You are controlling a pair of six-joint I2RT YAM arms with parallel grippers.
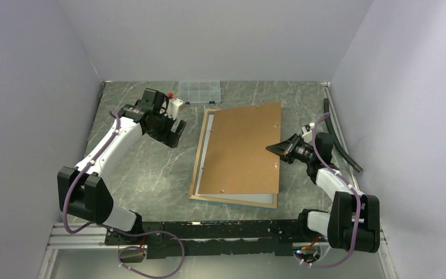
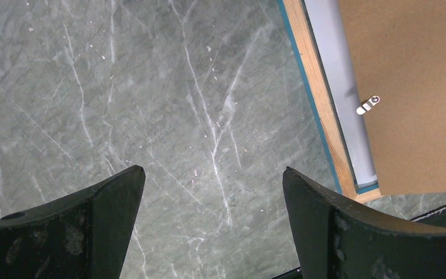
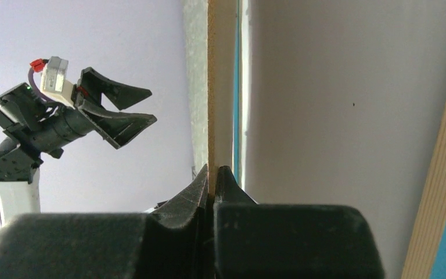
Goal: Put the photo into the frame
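The frame lies face down mid-table, showing its wood-coloured back and a thin blue edge. A brown backing board rests askew over it. My right gripper is shut on the board's right edge, which runs up from between the jaws as a thin tan line. A pale grey surface shows inside the frame beside the board; I cannot tell whether it is the photo's back or the pane. My left gripper hovers open over bare table left of the frame, holding nothing.
A clear plastic compartment box stands at the back wall, just behind the frame. A black hose runs along the right wall. A small metal clip sits on the board. Walls close in on three sides.
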